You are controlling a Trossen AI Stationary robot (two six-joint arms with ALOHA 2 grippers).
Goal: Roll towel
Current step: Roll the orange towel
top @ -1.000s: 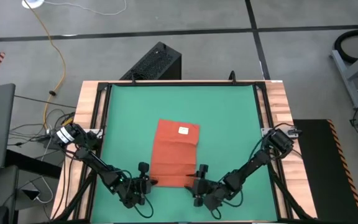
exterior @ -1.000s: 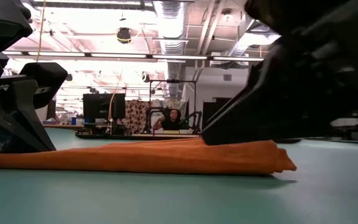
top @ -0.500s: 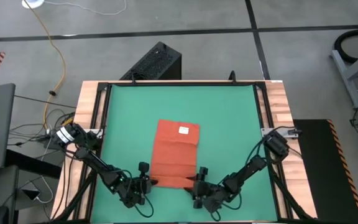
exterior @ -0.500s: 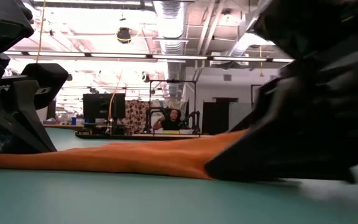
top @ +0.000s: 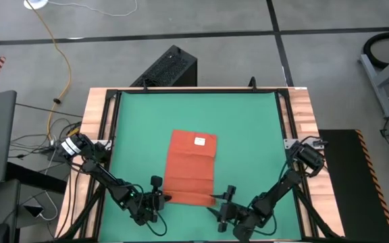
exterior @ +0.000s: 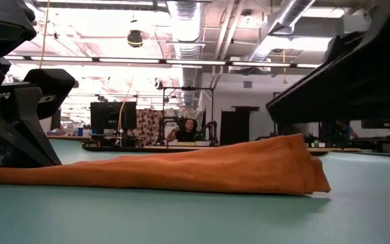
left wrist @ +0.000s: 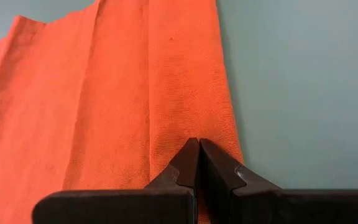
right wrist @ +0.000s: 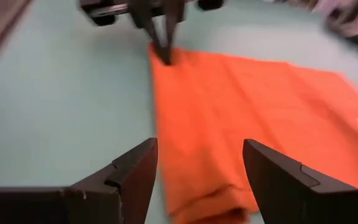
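Observation:
The orange-red towel (top: 192, 169) lies flat on the green mat (top: 140, 121), its white tag (top: 198, 141) toward the far edge. Its near strip is folded over, and the near right end (exterior: 293, 163) bulges up in a thick fold. My left gripper (top: 161, 196) is shut, with its tips on the towel's near left corner. My right gripper (top: 221, 202) stands open just off the near right corner, and its fingers (right wrist: 135, 177) flank that corner (right wrist: 210, 205) with nothing between them. My left gripper sets its shut fingertips (left wrist: 199, 144) down on the towel's near left corner (left wrist: 191, 127), close to the left edge, slanting down from the near left. No cloth shows between the tips. The corner lies flat on the mat under them.
A wooden frame (top: 96, 135) with black rails borders the mat. Bare green mat lies all round the towel. A black box (top: 167, 67) and cables sit on the floor beyond the far edge. In the low view a person sits far back in the room (exterior: 189, 130).
My right gripper has drawn back from the towel's near right corner toward the table's right edge, rising slightly and turning. It hangs clear of the cloth now. The corner it left stands up in a higher fold, while the left end has stayed flat.

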